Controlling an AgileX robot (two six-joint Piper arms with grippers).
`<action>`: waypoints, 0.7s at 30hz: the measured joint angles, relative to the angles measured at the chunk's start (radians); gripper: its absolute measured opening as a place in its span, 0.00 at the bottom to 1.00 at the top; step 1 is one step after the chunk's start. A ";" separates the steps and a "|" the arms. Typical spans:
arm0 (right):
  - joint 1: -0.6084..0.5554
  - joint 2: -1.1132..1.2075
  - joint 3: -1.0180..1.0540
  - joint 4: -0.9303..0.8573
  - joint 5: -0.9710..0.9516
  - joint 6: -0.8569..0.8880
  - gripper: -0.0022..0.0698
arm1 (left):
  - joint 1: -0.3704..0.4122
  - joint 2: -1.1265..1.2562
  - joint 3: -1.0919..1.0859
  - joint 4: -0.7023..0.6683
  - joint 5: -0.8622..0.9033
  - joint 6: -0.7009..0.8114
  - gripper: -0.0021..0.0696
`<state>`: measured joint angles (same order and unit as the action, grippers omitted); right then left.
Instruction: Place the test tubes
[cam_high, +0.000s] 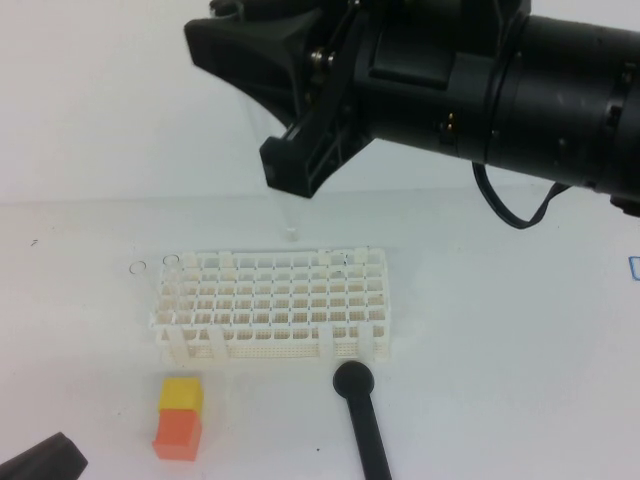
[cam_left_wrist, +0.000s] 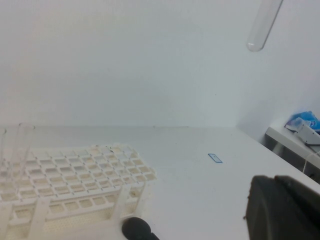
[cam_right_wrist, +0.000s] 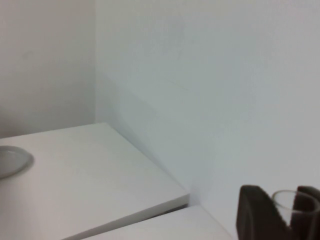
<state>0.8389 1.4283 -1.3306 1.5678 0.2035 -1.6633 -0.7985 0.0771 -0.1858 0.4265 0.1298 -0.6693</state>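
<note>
A clear test tube (cam_high: 288, 215) hangs upright from my right gripper (cam_high: 287, 140), which is shut on it high above the far edge of the white tube rack (cam_high: 270, 305). In the right wrist view the tube's open rim (cam_right_wrist: 295, 199) sits between the two dark fingers (cam_right_wrist: 255, 212). The left wrist view shows the tube's rounded bottom (cam_left_wrist: 261, 27) in the air. Two clear tubes (cam_high: 150, 266) stand in the rack's far left corner, seen again as tubes (cam_left_wrist: 20, 147) in the rack (cam_left_wrist: 80, 180). My left gripper (cam_high: 40, 460) lies low at the near left corner.
A black round-headed handle (cam_high: 358, 400) lies just in front of the rack's right end. A yellow block just behind an orange block (cam_high: 180, 418) stands in front of the rack's left end. A small blue mark (cam_left_wrist: 215, 158) is on the table to the right.
</note>
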 joint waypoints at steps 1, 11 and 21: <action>0.000 0.000 0.000 0.000 -0.014 0.000 0.20 | 0.000 0.000 0.000 0.000 0.000 0.000 0.03; 0.000 0.005 0.000 -0.038 -0.112 0.067 0.20 | 0.000 0.000 0.000 0.000 0.000 0.002 0.03; 0.079 0.168 0.000 -1.060 -0.372 1.224 0.20 | 0.000 0.000 0.000 0.000 0.000 0.002 0.03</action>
<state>0.9183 1.5965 -1.3306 0.5081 -0.1684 -0.4393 -0.7985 0.0771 -0.1858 0.4265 0.1298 -0.6675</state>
